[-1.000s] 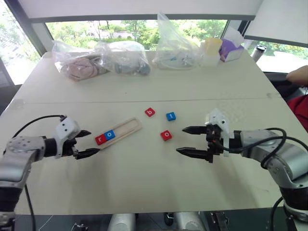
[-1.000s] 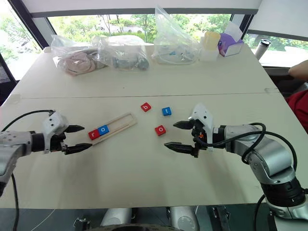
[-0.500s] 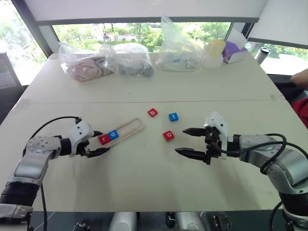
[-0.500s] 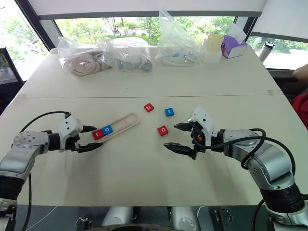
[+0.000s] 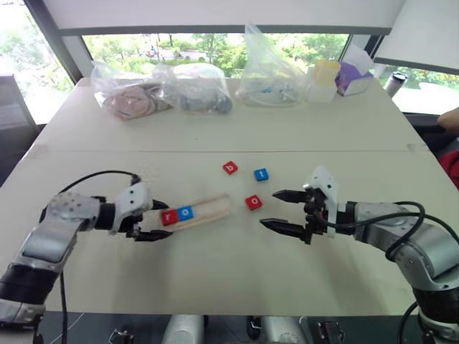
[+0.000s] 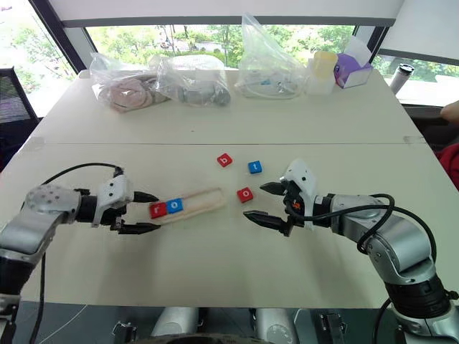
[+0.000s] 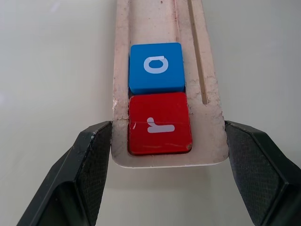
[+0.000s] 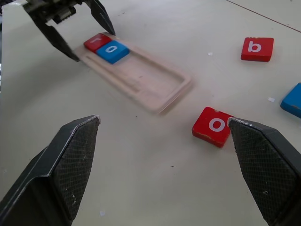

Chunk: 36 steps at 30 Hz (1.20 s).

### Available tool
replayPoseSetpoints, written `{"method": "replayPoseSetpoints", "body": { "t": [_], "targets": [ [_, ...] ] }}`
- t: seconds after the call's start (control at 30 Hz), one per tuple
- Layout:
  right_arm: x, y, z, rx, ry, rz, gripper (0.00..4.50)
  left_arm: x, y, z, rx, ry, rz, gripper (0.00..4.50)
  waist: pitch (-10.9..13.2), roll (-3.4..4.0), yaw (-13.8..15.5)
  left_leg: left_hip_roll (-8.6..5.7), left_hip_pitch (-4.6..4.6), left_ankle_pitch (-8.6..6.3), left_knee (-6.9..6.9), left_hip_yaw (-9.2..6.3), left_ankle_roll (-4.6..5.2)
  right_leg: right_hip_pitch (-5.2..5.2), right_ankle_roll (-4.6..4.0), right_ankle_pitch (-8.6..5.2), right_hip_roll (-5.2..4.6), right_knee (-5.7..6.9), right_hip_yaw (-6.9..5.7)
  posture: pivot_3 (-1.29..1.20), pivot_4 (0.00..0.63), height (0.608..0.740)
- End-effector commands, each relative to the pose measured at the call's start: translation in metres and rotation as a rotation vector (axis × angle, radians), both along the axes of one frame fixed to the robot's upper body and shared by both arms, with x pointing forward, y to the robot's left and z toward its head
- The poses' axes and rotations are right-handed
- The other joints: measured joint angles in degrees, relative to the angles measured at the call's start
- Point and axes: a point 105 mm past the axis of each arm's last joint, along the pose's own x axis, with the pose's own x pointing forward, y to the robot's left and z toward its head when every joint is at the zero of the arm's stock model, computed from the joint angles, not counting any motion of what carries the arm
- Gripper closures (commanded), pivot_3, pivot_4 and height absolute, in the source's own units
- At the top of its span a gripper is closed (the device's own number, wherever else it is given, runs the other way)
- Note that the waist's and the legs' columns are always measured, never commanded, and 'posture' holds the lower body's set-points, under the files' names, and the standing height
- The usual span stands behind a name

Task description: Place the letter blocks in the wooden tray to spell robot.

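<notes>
The wooden tray (image 5: 211, 208) lies left of the table's middle, with a red r block (image 5: 168, 217) and a blue o block (image 5: 186, 212) side by side at its left end. My left gripper (image 5: 159, 220) is shut on that end; its fingers (image 7: 96, 155) press both long sides beside the r block. A red o block (image 5: 253, 203) lies just right of the tray, a red b block (image 5: 230, 168) and a blue t block (image 5: 261, 174) a little farther back. My right gripper (image 5: 270, 208) hangs open close to the right of the red o block, holding nothing.
Clear plastic bags (image 5: 193, 89) of items line the far edge, with a yellow cup (image 5: 323, 75) and a purple box (image 5: 355, 75) at the back right. A person's arm (image 5: 448, 118) shows at the right edge. Bare tabletop lies in front of the tray.
My left gripper reached the tray's left end, shut on it and dragged the tray rightward, toward the red o block. The right gripper stayed where it was.
</notes>
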Motion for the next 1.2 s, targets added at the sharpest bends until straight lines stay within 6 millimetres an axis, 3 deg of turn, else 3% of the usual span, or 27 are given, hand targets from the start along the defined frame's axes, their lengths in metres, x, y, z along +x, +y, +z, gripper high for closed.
{"method": "replayPoseSetpoints", "body": {
  "t": [0.03,0.27,0.47,0.53,0.57,1.17,1.2],
  "targets": [
    [0.004,-0.002,0.008,0.019,-0.049,-0.028,0.00,0.000,-0.008,-0.001,0.056,0.012,-0.138,1.38,0.0,0.00,-0.1,0.00,0.01,0.00,-0.01,0.00,0.00,0.00,0.00,0.00,0.02,0.00,0.00,0.00,0.150,0.740],
    [0.001,-0.003,0.005,0.022,-0.055,-0.068,0.00,0.022,-0.028,-0.017,0.058,0.006,-0.191,1.38,0.0,-0.01,-0.4,0.06,0.00,0.01,-0.01,-0.02,0.02,-0.01,0.17,0.09,0.14,0.03,0.01,0.00,0.150,0.740],
    [0.000,-0.008,0.006,0.017,-0.060,-0.098,0.00,0.023,-0.024,-0.033,0.075,0.034,-0.166,1.38,0.0,-0.03,-0.5,0.05,0.02,0.00,-0.01,-0.02,0.04,-0.01,0.20,0.11,0.13,0.05,0.02,0.00,0.150,0.740],
    [0.001,-0.008,0.006,0.017,-0.061,-0.102,0.00,0.022,-0.023,-0.034,0.067,0.041,-0.158,0.31,0.0,-0.02,-0.6,0.05,0.04,0.00,0.00,-0.02,0.04,0.00,0.19,0.11,0.13,0.08,0.03,0.00,0.150,0.740],
    [0.001,-0.008,0.006,0.017,-0.062,-0.103,0.00,0.021,-0.022,-0.035,0.064,0.053,-0.154,0.06,0.0,-0.02,-0.7,0.06,0.05,0.00,0.01,-0.02,0.04,0.00,0.19,0.11,0.13,0.09,0.03,0.00,0.150,0.740],
    [0.012,-0.005,0.006,0.023,-0.066,-0.106,0.00,0.019,-0.026,-0.045,0.034,0.031,-0.080,0.06,-0.1,0.00,-1.0,0.03,0.09,0.00,0.06,-0.03,0.05,0.06,0.21,0.11,0.10,0.13,0.06,0.00,0.150,0.740],
    [0.013,-0.005,0.006,0.023,-0.066,-0.107,0.00,0.019,-0.027,-0.046,0.031,0.037,-0.078,0.30,-0.1,0.00,-1.0,0.03,0.09,0.00,0.06,-0.03,0.05,0.06,0.21,0.11,0.10,0.13,0.06,0.00,0.150,0.740]
  ]
}}
